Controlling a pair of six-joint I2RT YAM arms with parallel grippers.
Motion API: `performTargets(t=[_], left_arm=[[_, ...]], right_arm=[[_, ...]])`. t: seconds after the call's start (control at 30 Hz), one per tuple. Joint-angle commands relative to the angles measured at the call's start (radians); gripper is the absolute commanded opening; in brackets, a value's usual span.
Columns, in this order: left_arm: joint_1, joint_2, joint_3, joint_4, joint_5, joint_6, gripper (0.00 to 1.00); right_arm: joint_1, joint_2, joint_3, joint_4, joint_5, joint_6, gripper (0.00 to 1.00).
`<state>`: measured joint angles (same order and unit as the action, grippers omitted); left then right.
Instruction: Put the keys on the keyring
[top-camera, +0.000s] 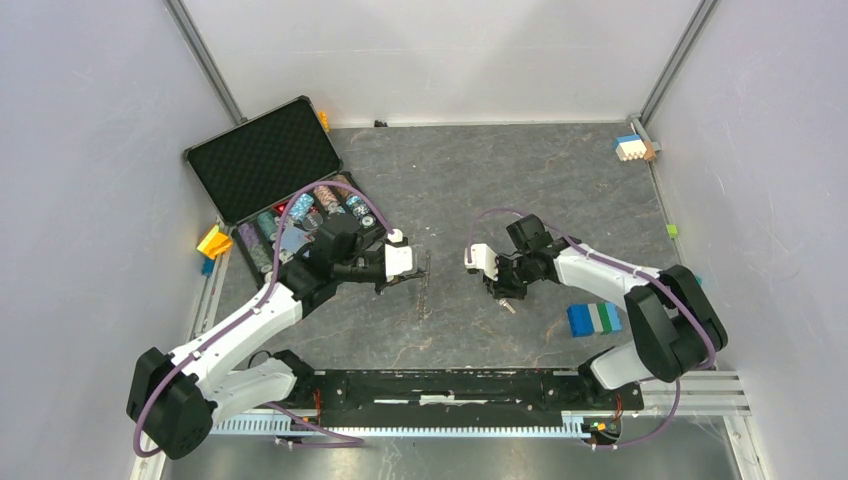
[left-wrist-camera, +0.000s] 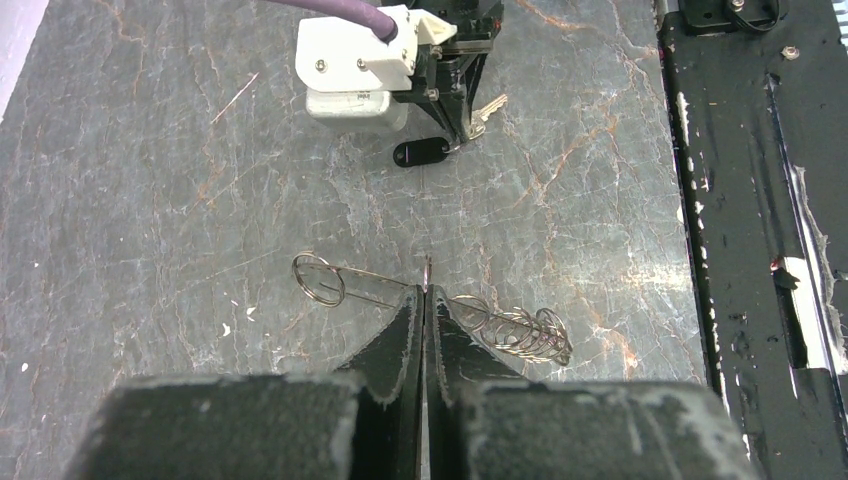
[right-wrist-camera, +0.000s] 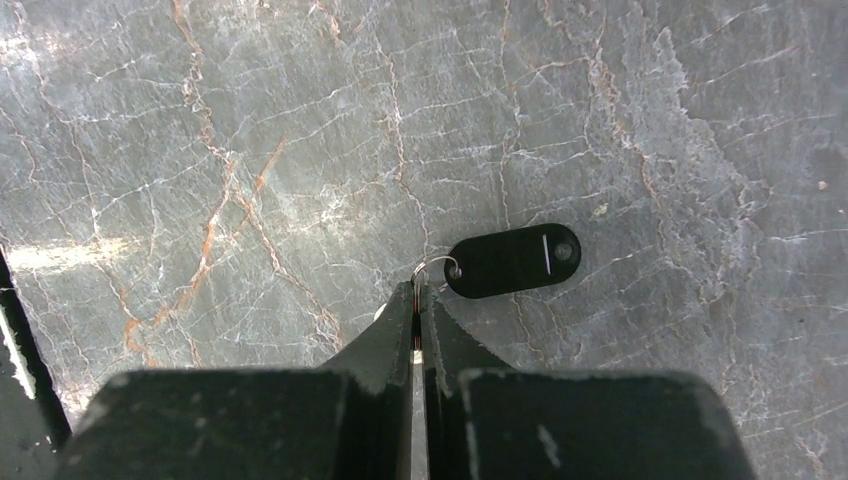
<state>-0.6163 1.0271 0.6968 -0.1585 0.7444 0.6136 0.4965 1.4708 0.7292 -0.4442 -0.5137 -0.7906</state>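
Key: small silver metal key (left-wrist-camera: 488, 106), joined by a little split ring (right-wrist-camera: 428, 266) to a black oval plastic tag (right-wrist-camera: 512, 260) with one white stripe. It lies on the grey marbled desk (top-camera: 520, 170), right of centre.
Right tool (right-wrist-camera: 416, 292): fingers pressed together, pinching the split ring.
Keyring: thin silver wire keyring (left-wrist-camera: 520, 334), with a round loop at one end and a coil at the other. It sits apart from the key, to its left.
Left tool (left-wrist-camera: 424, 292): closed tight on the wire's middle.
Views: the left wrist and top external views show the key's blade; the right wrist view shows just the tag.

Table (right-wrist-camera: 250, 150) is glossy veined stone, keyring (left-wrist-camera: 520, 335) shiny wire, key tag (right-wrist-camera: 512, 260) smooth plastic.
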Motion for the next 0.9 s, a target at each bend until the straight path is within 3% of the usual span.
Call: performTargets(t=[0.0,0.3,0.63,0.87], left_arm=[[0.007,-0.015,0.005,0.042,0.037,-0.007,0.02],[0.006,-0.012,0.006,0.042,0.041,-0.007,0.02],[0.006,-0.013,0.006,0.042,0.041,-0.005,0.02],[0.006,-0.013,0.003,0.042,0.041,-0.005,0.02]], right_arm=[[-0.001,-0.047,0.050,-0.028,-0.003,-0.025,0.04],[-0.003,-0.028,0.041,-0.020,0.015,-0.027,0.05],[-0.003,0.017,0.044,-0.009,0.018,-0.021,0.17],[-0.010,0.000,0.035,-0.012,0.023,-0.022,0.16]])
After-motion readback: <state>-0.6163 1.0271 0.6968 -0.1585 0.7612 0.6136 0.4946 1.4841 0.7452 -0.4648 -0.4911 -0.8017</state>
